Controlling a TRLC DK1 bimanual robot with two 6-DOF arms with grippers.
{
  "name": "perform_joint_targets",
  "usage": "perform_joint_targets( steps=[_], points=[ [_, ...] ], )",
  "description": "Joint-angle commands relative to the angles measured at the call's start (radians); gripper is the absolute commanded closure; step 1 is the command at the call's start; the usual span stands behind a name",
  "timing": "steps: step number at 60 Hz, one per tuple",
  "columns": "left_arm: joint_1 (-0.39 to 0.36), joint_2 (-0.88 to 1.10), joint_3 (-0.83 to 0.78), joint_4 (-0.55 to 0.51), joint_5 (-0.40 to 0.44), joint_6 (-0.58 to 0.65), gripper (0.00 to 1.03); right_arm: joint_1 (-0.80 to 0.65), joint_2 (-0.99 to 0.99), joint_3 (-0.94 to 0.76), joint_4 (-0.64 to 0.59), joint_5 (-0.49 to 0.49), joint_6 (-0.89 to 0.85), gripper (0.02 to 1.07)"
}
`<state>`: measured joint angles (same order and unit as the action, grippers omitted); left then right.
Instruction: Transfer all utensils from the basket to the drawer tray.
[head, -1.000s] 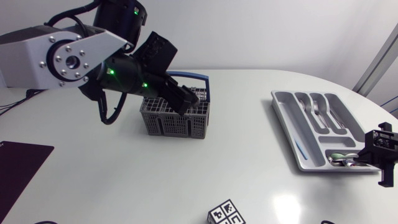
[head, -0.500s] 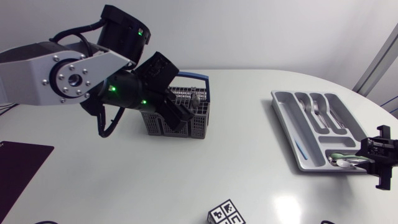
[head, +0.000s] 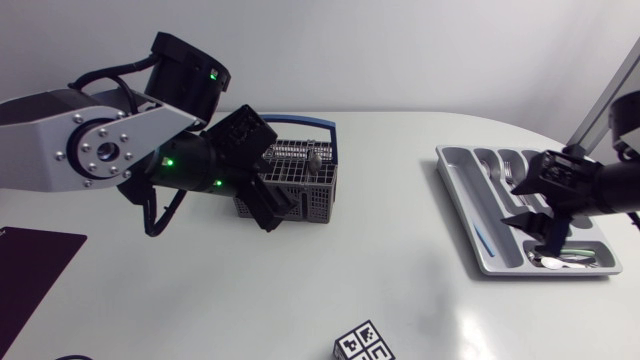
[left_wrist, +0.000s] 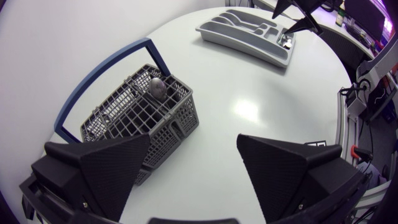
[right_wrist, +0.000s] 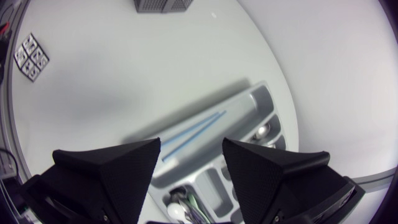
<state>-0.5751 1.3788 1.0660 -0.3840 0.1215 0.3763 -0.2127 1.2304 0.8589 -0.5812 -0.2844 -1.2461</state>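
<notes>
Since the earlier frames, the left gripper (head: 268, 214) has moved down a little beside the basket (head: 300, 195) and the right gripper (head: 548, 232) has moved from the near end of the drawer tray (head: 462, 205) to a position over its compartments.

Both grippers are spread wide and hold nothing. The left one hangs just beside the basket's front wall. One rounded metal utensil (left_wrist: 157, 88) stands upright in a rear cell of the basket, under the blue handle (left_wrist: 106, 71). Forks and spoons already lie in the tray, which sits well apart on the counter (head: 380, 260).

Recommended procedure: position the left gripper above the utensil, clear of the handle. Descend with the fingers on either side of the utensil. Close only when both touch it. Lift straight up until it clears the grid.
</notes>
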Motion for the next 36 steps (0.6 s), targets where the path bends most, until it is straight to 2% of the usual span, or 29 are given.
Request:
perform_joint_targets(
  steps=[1,21,32,36],
  points=[
    [0.015,-0.023,-0.044,0.011,-0.005,0.036,0.06,0.124,0.02,0.042,-0.019,-0.002,0.228,0.33],
    [0.078,-0.05,-0.132,0.069,0.001,0.085,0.06,0.553,0.282,0.281,0.072,0.001,0.792,0.33],
    [0.121,-0.057,-0.172,0.116,0.033,0.101,0.06,0.656,0.442,0.414,0.132,-0.004,0.985,0.34],
    [0.132,-0.057,-0.192,0.146,0.049,0.101,0.06,0.674,0.488,0.453,0.153,-0.007,1.036,0.41]
  ],
)
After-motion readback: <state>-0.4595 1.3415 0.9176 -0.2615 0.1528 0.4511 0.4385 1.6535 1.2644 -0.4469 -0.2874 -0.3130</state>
